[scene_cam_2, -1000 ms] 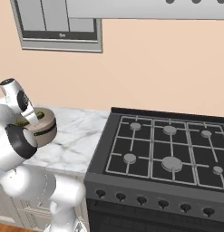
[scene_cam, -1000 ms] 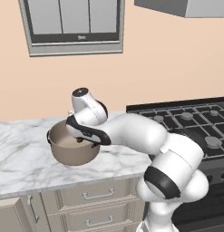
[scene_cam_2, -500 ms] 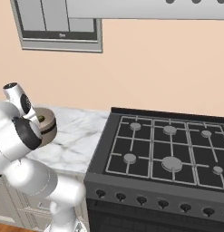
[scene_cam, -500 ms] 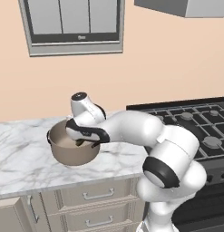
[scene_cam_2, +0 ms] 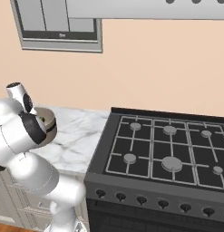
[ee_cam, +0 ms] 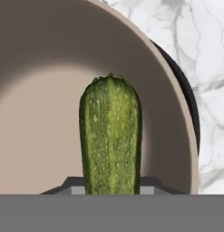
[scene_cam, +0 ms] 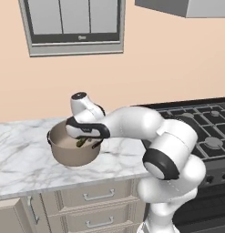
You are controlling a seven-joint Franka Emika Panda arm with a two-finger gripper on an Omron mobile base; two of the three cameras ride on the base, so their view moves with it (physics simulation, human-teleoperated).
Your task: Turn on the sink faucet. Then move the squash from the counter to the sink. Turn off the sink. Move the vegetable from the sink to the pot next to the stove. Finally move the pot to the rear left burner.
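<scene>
Out on the left, a marble counter (scene_cam: 23, 159) with drawers beneath and a framed window (scene_cam: 75, 25) on the wall above. Sat on that counter, near its middle: a tan pot (scene_cam: 70, 154), round and open-topped, well apart from the stove (scene_cam: 200, 123) to the right. Hung right over the pot's mouth, the gripper (scene_cam: 84, 142), reaching down inside from the white arm. Caught from the hand view: a dark green squash (ee_cam: 111, 136), speckled, standing lengthwise up from the fingertips with the pot's pale inner wall (ee_cam: 36, 90) all around it. Clamped on the squash, by the look of it, jaws narrowed to the vegetable's width, fingertips showing on either side of it. Whether touching the pot's floor or held clear of it: could not tell. Seen from the right side, the pot (scene_cam_2: 49, 124) half hidden by the arm's elbow, and further right the black gas stove (scene_cam_2: 168, 149) with its six burners bare.
</scene>
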